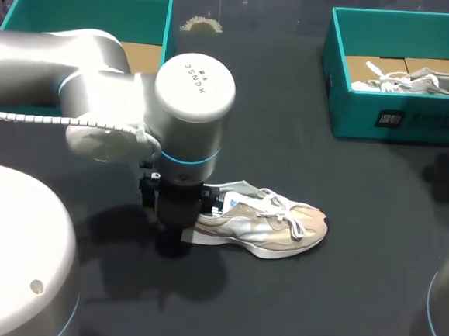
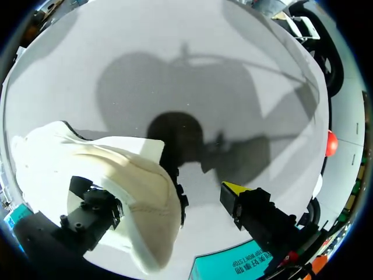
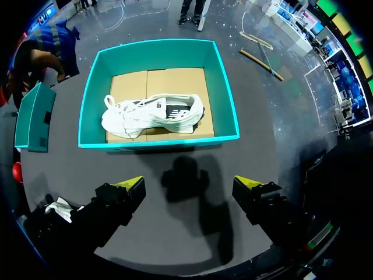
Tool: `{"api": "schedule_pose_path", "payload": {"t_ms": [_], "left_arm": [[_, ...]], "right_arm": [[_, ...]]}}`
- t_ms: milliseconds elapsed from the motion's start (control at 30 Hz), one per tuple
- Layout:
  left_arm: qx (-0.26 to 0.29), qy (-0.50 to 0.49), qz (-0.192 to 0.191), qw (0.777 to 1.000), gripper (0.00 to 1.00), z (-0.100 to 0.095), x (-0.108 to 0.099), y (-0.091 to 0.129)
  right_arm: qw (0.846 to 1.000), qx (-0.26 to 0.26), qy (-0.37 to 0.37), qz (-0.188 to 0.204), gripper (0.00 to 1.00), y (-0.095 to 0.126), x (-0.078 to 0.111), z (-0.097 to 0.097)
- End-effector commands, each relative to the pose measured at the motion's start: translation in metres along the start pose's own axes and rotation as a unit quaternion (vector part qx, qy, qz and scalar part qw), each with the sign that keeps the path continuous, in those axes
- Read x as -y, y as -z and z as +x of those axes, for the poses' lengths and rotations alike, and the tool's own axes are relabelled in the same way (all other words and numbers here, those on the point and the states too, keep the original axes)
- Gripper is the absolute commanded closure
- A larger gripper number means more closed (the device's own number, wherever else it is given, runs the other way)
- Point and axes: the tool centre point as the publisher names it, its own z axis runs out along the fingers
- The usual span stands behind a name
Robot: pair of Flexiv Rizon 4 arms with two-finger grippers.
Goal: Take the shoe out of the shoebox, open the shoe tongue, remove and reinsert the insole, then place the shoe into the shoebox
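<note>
The cream fabric sneaker with white laces lies upright mid-table on the dark tabletop, toe toward 3 o'clock and heel toward 9. The left gripper stands at the heel with jaws wide, one finger against the collar and the other clear of it. The right gripper hangs spread wide, with the teal cardboard shoebox ahead of it. The sneaker looks light and soft. Its stiffer heel seems the surest hold, since the upper would probably crumple.

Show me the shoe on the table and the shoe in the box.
shoe on the table (image 1: 276,226), head view, on its laced upper.
shoe in the box (image 3: 145,115), right wrist view, on its side panel.
</note>
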Motion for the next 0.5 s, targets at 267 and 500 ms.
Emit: {"api": "schedule_pose_path", "payload": {"t_ms": [267, 500], "left_arm": [[0.012, 0.006, -0.013, 1.0, 0.0, 0.008, 0.003, 0.013], [0.022, 0.014, -0.023, 0.999, 0.0, 0.012, 0.002, 0.024]], "right_arm": [[1.0, 0.001, -0.001, 0.001, 0.0, 0.0, -0.001, 0.001], [1.0, 0.001, -0.001, 0.001, 0.0, 0.0, -0.001, 0.001]]}}
